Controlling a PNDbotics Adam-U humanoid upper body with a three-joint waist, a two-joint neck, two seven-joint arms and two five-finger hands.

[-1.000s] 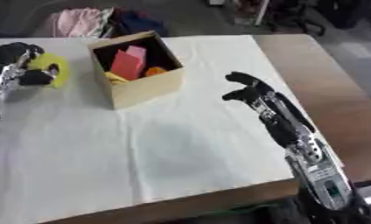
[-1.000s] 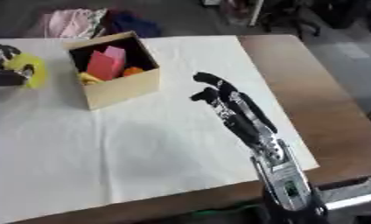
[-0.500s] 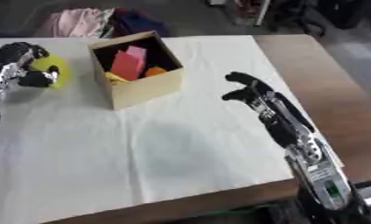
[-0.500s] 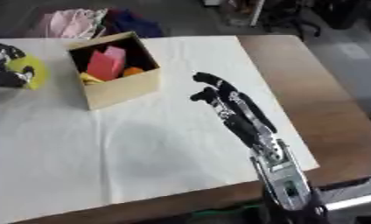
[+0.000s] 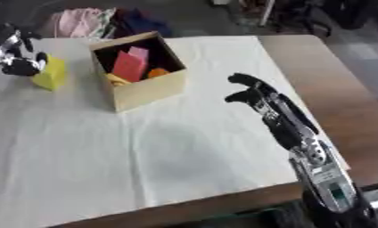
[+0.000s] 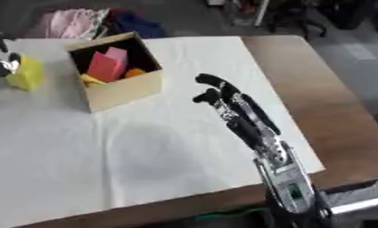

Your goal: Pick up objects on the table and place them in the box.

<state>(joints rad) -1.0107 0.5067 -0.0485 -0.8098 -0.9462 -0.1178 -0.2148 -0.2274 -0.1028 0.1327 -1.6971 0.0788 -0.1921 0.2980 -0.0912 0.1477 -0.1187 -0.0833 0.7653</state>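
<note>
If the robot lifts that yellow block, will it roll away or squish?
Probably neither. The yellow block has flat faces and straight edges, so it should sit still rather than roll. It keeps its boxy shape with the left hand against it, so it is likely stiff. It looks small beside the box, so probably light, though that is a guess.

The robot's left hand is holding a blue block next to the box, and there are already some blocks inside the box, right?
Almost. The block by the left hand is yellow, not blue; the left eye view shows it. The hand is not holding it, but it is next to the box, on the left, and the box already has blocks in it, a pink one among them.
</note>
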